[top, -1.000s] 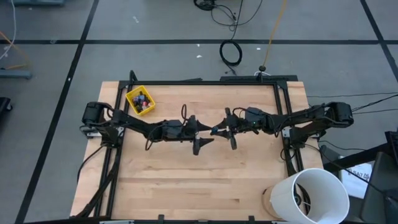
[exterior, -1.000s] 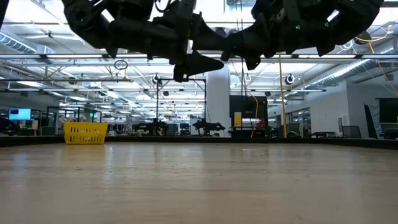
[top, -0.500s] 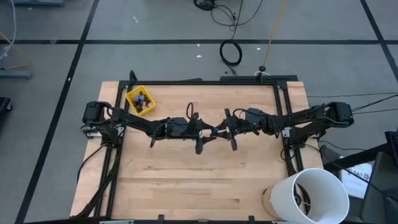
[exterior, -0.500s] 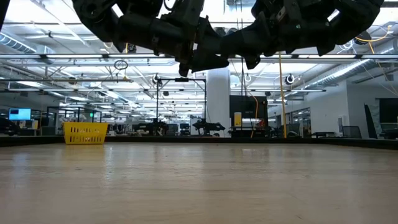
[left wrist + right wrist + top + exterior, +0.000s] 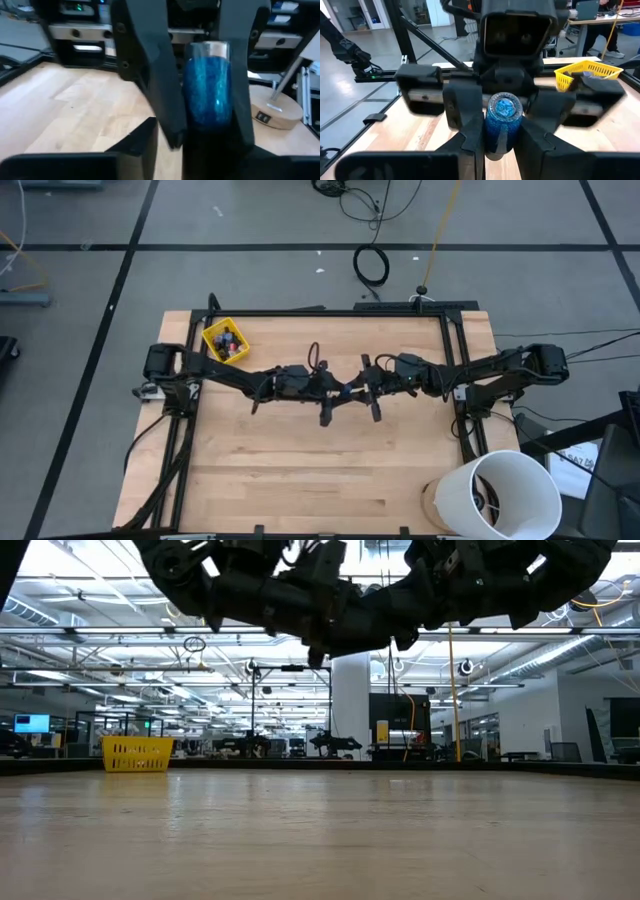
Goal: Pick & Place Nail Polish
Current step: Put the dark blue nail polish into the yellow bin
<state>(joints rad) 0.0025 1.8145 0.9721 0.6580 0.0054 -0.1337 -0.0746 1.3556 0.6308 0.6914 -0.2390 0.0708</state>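
Spanning the foreground, bare wooden table fronts a workshop.

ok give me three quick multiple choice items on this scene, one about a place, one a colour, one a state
1. Where on the table is the yellow bin?
A. far left corner
B. near right corner
C. centre

2. What colour is the bottle between the two grippers?
A. red
B. glittery blue
C. pale pink

3. How is that bottle held?
A. lying on the wood
B. inside the bin
C. up in the air, in the right gripper, with the left gripper closing round it

Answers: 1 A, the high view shows the bin by the left arm's base. 2 B, both wrist views show blue glitter. 3 C, dark fingers flank it above the table.
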